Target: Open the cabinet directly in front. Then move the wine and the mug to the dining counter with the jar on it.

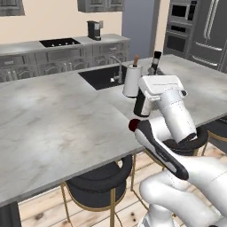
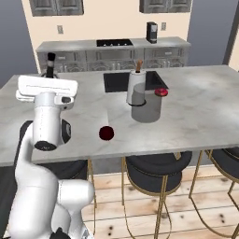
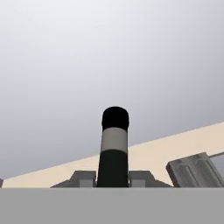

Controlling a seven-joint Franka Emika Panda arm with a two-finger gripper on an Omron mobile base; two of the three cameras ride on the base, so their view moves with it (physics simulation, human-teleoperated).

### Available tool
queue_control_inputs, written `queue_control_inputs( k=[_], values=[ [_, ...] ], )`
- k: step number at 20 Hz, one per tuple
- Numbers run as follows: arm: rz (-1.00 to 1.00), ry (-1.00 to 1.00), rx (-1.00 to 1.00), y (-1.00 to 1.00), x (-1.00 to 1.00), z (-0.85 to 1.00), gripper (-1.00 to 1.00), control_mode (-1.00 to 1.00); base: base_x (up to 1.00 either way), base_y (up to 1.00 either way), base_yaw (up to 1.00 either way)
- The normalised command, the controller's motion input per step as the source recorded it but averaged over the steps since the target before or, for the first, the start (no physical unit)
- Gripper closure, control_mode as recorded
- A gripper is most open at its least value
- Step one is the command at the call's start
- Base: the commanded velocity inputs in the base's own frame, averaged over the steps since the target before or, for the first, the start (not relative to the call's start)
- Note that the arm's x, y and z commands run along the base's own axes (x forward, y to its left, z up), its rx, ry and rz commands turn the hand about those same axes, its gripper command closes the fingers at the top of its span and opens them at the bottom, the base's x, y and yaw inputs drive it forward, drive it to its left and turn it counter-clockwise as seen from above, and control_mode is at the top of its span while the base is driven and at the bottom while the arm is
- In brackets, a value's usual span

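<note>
Right base view alone bares the mug (image 2: 106, 133) near the counter's (image 2: 196, 109) front edge and the jar (image 2: 146, 107) at its 2 o'clock, both largely masked by the arm in the left base view, where just a red sliver of mug (image 1: 132, 125) peeks out. Hand view looks up the wine's (image 3: 113, 146) neck, rising at 12 o'clock between the fingers (image 3: 82, 179). Gripper (image 3: 113, 180) narrowly parted, clamped on the wine, held upright at the counter's left side (image 2: 50, 65).

White rounded arm (image 1: 177, 115), dark joint bands.

Base views flank arm, share dining counter (image 1: 57, 119); hand view close (tilted upward) along wine (image 3: 113, 148).
</note>
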Motion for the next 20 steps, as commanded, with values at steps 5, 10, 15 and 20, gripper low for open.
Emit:
queue_control_inputs(
  k=[5, 10, 15, 20],
  values=[
    [-0.23, -0.06, -0.04, 0.51, 0.97, -0.47, 1.0, -1.0, 0.0, 0.0, 0.0],
    [-0.16, -0.09, 0.0, 0.29, 0.36, -0.4, 1.0, -1.0, 0.0, 0.0, 0.0],
    [-0.02, -0.03, 0.01, 0.0, 0.0, -0.01, 1.0, -1.0, 0.0, 0.0, 0.0],
    [0.0, -0.15, 0.0, 0.15, -0.48, -0.08, 1.0, -1.0, 0.0, 0.0, 0.0]
  ],
)
